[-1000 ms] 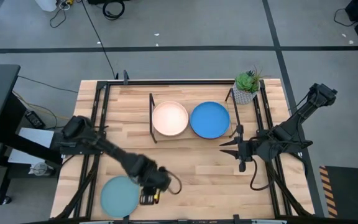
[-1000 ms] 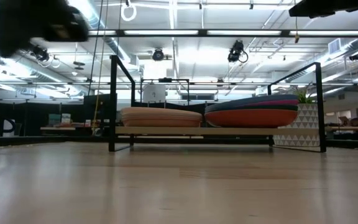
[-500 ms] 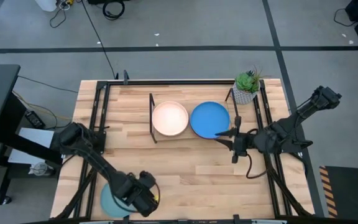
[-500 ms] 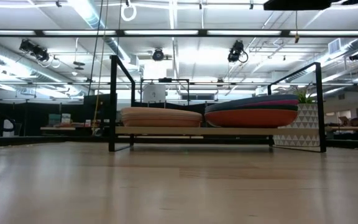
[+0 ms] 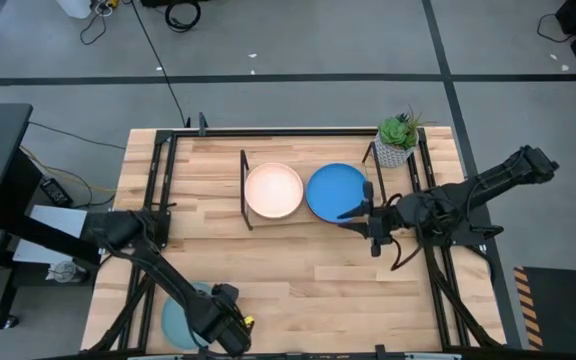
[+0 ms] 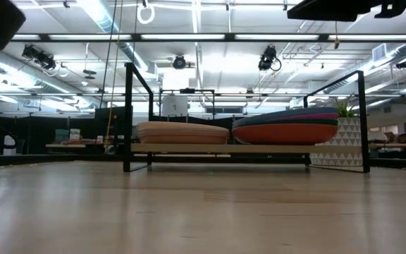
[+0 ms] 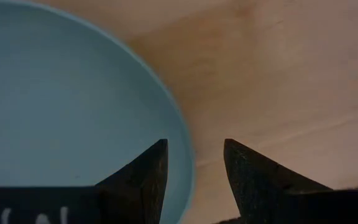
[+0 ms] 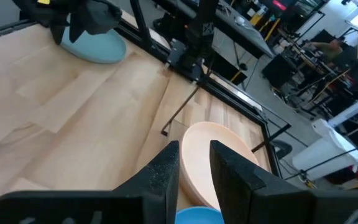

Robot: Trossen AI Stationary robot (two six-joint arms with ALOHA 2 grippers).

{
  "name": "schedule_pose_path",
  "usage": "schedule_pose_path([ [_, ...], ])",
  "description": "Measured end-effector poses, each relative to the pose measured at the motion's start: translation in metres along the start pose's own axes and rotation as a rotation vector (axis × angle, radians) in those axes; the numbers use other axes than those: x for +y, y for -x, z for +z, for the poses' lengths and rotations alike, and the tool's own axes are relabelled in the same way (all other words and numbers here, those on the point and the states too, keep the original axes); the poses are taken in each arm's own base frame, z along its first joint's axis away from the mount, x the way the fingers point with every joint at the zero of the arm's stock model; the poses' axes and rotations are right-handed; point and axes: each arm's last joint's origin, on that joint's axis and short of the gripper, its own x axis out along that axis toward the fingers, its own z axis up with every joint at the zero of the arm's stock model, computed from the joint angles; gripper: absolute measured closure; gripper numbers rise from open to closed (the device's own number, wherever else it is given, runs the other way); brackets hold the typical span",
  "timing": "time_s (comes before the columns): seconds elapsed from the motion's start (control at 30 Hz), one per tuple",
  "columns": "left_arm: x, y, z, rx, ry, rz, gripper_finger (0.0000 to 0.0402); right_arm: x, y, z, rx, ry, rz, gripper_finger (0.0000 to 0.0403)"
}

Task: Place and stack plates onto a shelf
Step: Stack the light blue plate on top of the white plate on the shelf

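Observation:
The light teal plate (image 5: 175, 322) lies flat on the table by its near left edge, and shows in the right wrist view too (image 8: 96, 45). My left gripper (image 5: 224, 325) hangs open over the plate's right rim (image 7: 188, 163), one finger above the plate and one above bare wood. The shelf (image 6: 217, 149) bears two stacks: cream plate (image 5: 273, 190) on top at the left, bright blue plate (image 5: 336, 190) on top at the right. My right gripper (image 5: 354, 213) hovers at the blue plate's near right edge, fingers slightly apart, holding nothing (image 8: 194, 165).
A potted plant (image 5: 397, 138) stands at the shelf's far right end. Black rails (image 5: 155, 180) run along the table's left and right sides. Bare wood (image 5: 318, 280) stretches between the shelf and the near edge. In the low view the right stack (image 6: 285, 127) is taller than the left (image 6: 182, 132).
My left gripper has moved toward the table's near edge and a little left, ending over the teal plate's right rim. My right gripper has moved left and toward the far edge, reaching the blue plate's near right edge. The plates have stayed in place.

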Motion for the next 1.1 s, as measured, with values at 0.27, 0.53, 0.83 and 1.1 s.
schedule_pose_path([
  [0.27,-0.001,-0.021,-0.001,0.020,-0.008,0.076,0.0261,-0.002,-0.001,-0.001,-0.027,-0.008,0.058,0.0308],
  [0.53,-0.004,-0.016,-0.003,0.051,-0.050,0.075,0.0386,-0.002,-0.001,-0.001,-0.034,-0.011,0.066,0.0308],
  [0.83,-0.052,0.071,-0.015,-0.075,-0.544,-0.305,0.0385,-0.003,-0.001,0.001,-0.050,-0.015,0.058,0.0308],
  [1.1,-0.070,0.110,0.051,-0.526,-1.018,-0.129,0.0386,-0.002,-0.001,0.001,-0.049,-0.093,0.062,0.0308],
])
